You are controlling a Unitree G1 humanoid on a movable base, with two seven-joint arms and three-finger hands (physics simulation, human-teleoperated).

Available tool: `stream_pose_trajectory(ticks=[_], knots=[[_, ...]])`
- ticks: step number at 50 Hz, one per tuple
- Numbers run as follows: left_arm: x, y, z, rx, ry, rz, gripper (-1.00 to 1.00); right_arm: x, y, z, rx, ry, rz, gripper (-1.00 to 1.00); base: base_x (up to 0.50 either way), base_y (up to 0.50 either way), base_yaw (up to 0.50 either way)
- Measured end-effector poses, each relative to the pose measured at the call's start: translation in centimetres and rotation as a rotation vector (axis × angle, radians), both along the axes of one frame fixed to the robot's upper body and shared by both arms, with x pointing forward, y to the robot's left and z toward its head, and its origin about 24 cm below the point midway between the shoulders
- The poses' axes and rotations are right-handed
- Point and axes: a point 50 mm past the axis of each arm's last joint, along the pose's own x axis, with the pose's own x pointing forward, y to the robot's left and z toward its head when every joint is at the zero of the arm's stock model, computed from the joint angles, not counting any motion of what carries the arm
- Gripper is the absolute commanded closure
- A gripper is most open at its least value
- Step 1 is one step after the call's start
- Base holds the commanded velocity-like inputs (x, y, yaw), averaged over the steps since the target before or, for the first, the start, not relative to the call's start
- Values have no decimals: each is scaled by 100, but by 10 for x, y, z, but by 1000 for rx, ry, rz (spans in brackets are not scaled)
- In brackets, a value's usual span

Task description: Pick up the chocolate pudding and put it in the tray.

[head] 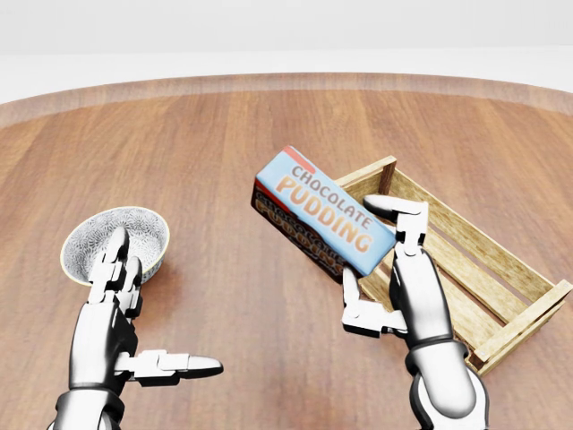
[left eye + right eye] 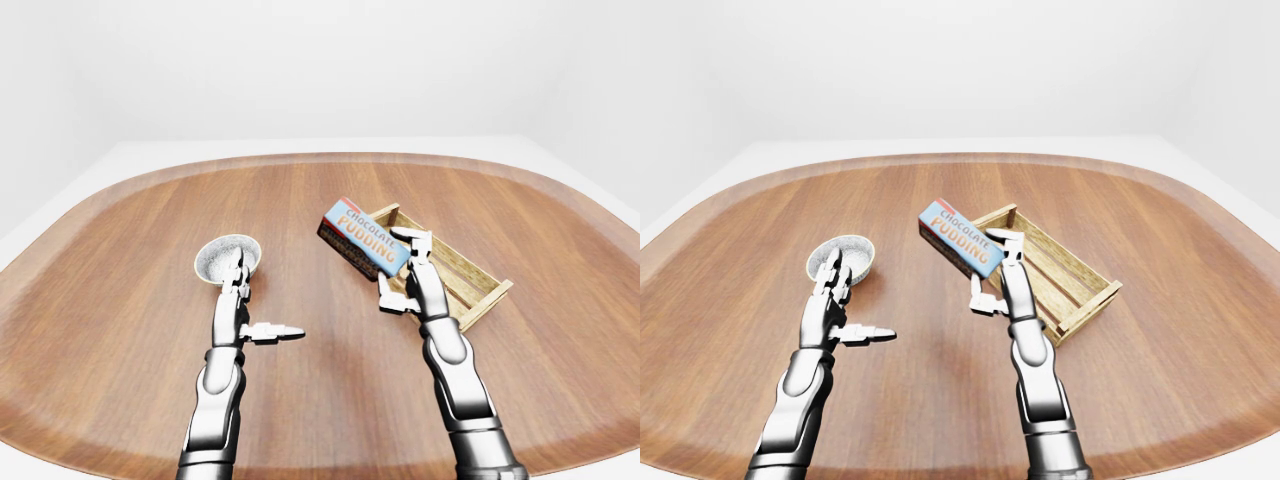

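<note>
The chocolate pudding box (image 1: 324, 211), light blue with orange lettering, hangs tilted in the air over the left end of the wooden slatted tray (image 1: 474, 260). My right hand (image 1: 380, 262) is shut on the box's lower right end, one finger over the top and the thumb under it. Down at the lower left of the head view my left hand (image 1: 143, 309) is open, fingers up and thumb pointing right, with nothing in it.
A patterned white bowl (image 1: 94, 235) sits on the round wooden table (image 1: 224, 152) just above my left hand. The tray lies slantwise at the right, its far end near the view's right edge.
</note>
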Motion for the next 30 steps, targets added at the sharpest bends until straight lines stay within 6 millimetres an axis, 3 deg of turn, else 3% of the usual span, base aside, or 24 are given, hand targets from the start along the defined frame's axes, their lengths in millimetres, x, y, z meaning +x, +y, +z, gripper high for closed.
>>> stream_pose_trajectory(ticks=[15,30], knots=[[0,0,0,0,0,-1,-100,22,-23,11,-30,-20,-58,100,0,0,0],[0,0,1,1,0,-3,-100,61,-36,9,-80,50,-127,100,0,0,0]])
